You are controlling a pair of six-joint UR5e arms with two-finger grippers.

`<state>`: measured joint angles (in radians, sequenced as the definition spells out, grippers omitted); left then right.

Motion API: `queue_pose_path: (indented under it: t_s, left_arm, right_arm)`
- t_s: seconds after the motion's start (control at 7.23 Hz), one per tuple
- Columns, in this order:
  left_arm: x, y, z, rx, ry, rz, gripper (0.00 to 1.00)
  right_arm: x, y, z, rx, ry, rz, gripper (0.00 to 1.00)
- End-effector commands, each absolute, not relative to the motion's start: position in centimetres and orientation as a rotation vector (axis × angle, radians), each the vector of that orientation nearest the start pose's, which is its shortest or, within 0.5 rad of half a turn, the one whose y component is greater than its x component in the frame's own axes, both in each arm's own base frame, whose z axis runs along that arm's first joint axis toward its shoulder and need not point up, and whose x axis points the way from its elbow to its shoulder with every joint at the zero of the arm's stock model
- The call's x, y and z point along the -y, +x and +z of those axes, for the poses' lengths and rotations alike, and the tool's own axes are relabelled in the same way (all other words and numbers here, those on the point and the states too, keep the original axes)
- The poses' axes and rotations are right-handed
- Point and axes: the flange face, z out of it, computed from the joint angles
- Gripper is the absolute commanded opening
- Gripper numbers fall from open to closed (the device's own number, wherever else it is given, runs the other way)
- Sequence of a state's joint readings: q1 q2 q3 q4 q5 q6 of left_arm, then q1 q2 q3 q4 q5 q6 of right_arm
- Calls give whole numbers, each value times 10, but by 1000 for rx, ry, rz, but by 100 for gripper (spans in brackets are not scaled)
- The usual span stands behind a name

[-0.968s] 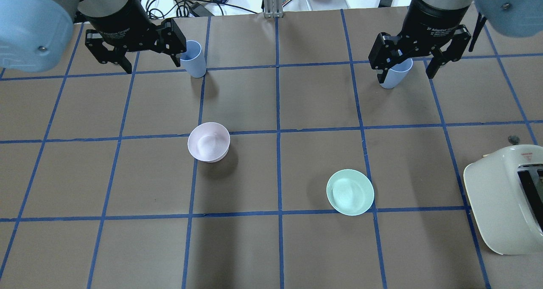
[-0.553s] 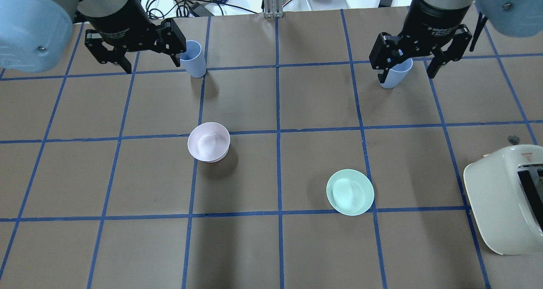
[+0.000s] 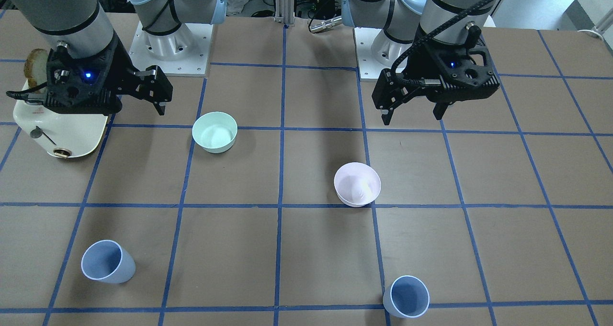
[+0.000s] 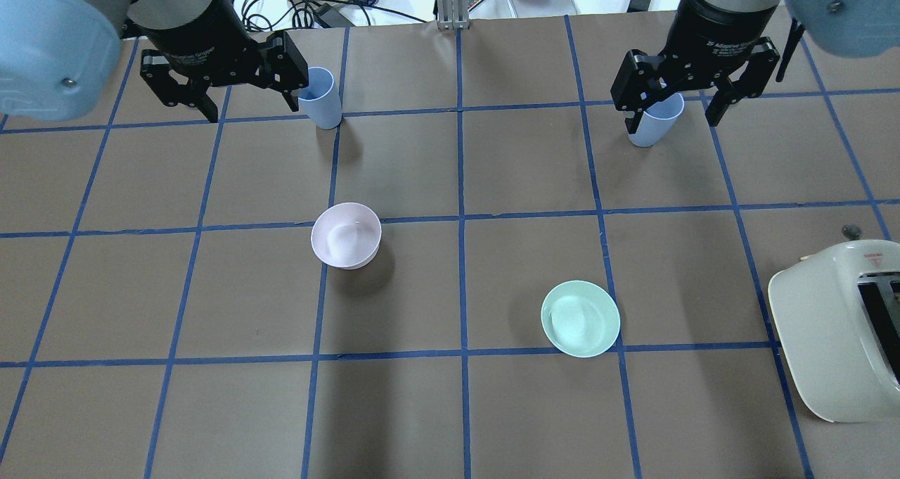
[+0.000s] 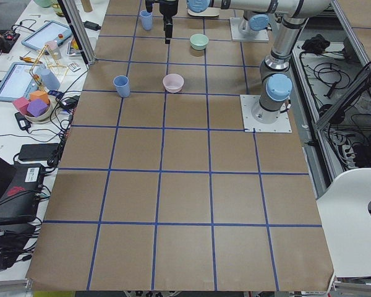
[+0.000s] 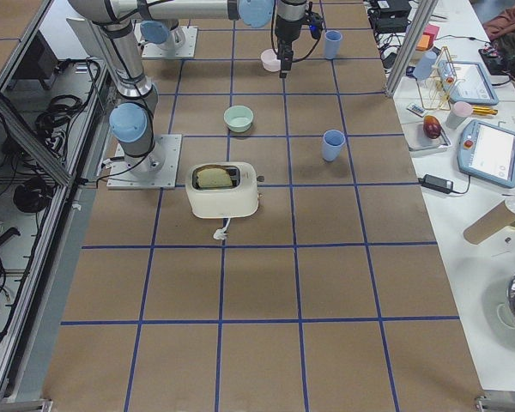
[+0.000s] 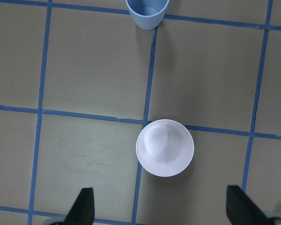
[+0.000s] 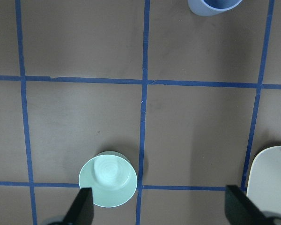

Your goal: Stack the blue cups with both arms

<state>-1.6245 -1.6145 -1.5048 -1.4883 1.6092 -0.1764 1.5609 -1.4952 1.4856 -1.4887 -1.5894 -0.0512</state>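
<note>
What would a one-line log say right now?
left hand: open, empty | right hand: open, empty | cups: upright, apart, unstacked

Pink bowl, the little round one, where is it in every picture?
Front-facing: pale pink round plastic bowl, centre, slightly right.
Overhead: left of centre.
Exterior left: top, middle.
Exterior right: top edge, middle.
Left wrist: centre.
Right wrist: not in it.
Landmark: it sits on a crossing of blue tape lines.

The right tool (image 4: pixel 671 124) has shifted slightly in the overhead view.
</note>
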Motion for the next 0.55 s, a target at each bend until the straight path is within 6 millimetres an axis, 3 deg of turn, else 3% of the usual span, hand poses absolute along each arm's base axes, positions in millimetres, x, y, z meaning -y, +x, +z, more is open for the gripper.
queue_pose_path:
  t_s: [0.0,0.28,0.41]
  left_arm:
    - [512,-157,507,-3105,-194,-166,100]
    - [512,-157,507,-3105,-194,-166,100]
    - [515,-157,506,-3103,-194,-166,100]
  right_arm:
    - [528,120,477,-3154,-54,122,100]
    - [553,101,482,-3153,-3,84,100]
    - [580,98,478,-3154,-72,56,100]
